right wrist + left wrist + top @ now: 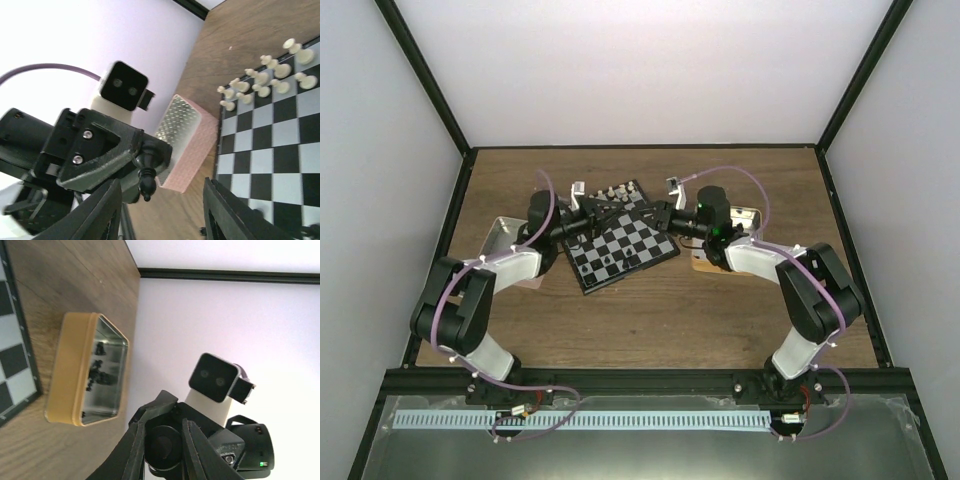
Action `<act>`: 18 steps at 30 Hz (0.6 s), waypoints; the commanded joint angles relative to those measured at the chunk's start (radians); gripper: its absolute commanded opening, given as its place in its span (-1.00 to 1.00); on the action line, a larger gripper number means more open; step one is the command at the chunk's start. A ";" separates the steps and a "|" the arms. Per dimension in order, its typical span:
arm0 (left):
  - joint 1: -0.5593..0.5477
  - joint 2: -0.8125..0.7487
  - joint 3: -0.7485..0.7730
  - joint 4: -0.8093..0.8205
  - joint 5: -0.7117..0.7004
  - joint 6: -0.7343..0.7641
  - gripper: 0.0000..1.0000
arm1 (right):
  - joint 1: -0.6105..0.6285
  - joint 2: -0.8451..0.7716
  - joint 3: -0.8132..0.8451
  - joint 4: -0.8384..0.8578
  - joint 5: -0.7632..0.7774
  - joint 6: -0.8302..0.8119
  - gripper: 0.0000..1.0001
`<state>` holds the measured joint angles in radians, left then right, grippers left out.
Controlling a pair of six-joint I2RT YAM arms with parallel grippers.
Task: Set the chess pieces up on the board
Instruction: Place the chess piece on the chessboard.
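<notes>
The left tool [165, 420] is clenched on a black chess piece [144, 175]. It holds the piece up in the air above the board, with the knobbed end sticking clear of the fingers. The right tool [160, 200] faces it almost nose to nose. Its fingers are spread wide and empty, and the held piece shows in the gap between them with neither finger touching it.

Both arms reach in over the brown wooden tabletop [650, 310] and meet near its middle. Under them lies the chessboard [625, 250], turned at an angle to the tabletop's edges. Its black rim shows all round where the arms don't cover it.

On the left of the board stands a pink tin [186, 150] with a shiny dimpled metal inside, near the board's corner but apart from it. On the right sits a gold tin [70, 370], just beside the rim and not touching it.

The white pieces [265, 82] stand upright in two rows along the far edge of the board, each on its own square. Several black pieces [97, 372] lie in a loose huddle inside the gold tin, too small to tell which is which. A few dark specks show on the near squares of the board, but I can't make them out.
</notes>
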<state>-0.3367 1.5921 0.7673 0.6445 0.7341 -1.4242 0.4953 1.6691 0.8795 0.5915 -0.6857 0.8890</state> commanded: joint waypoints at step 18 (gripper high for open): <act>-0.034 -0.076 -0.085 0.159 -0.003 -0.155 -0.73 | 0.039 -0.050 0.045 -0.024 0.033 0.117 -0.99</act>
<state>-0.3607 1.5787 0.7036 0.7952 0.7364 -1.5982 0.5213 1.6642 0.8761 0.6525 -0.7303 1.0660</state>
